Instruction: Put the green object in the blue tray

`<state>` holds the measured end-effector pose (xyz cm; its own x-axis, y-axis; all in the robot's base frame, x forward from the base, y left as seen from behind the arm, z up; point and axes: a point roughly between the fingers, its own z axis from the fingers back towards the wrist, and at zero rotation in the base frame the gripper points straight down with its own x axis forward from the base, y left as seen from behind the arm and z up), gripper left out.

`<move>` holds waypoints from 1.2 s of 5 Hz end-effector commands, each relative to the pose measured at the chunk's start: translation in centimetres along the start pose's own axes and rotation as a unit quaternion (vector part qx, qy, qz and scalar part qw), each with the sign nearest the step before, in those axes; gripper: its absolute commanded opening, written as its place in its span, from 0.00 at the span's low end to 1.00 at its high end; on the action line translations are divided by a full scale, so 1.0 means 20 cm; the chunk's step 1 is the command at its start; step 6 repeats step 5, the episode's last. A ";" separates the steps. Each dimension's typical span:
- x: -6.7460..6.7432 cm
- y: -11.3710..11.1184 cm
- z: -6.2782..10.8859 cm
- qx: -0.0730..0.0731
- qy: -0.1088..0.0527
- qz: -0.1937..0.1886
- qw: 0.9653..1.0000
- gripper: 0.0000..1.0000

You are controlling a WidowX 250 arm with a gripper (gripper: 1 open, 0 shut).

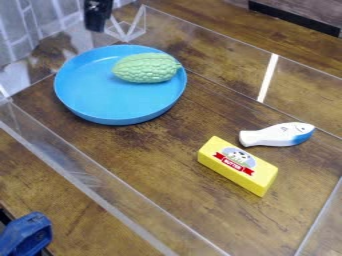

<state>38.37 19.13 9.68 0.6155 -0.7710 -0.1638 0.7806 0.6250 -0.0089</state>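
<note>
The green object (146, 67), a bumpy light green oval, lies inside the blue tray (94, 100) toward its far rim, with nothing touching it. My gripper (95, 13) shows only as a dark tip at the top edge of the picture, beyond the tray's far left rim and apart from the green object. Its jaws appear open, with nothing between them, though most of the hand is cut off by the frame.
A yellow block with a cartoon face (238, 165) lies at the front right. A white and blue fish toy (278, 135) lies beside it, further right. A clear wall edge (80, 170) runs across the wooden table in front. A blue thing (22, 236) sits at the bottom left corner.
</note>
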 end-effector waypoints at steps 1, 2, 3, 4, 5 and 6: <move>-0.10 -0.06 0.27 0.072 -0.026 0.003 0.997 1.00; -0.07 -0.06 0.26 0.077 -0.032 -0.012 0.996 1.00; -0.06 -0.06 0.26 0.082 -0.037 -0.027 0.996 1.00; -0.07 -0.07 0.27 0.087 -0.042 -0.044 0.994 1.00; -0.04 -0.02 0.22 0.092 -0.050 -0.077 0.992 0.00; -0.04 -0.02 0.22 0.092 -0.050 -0.077 0.992 0.00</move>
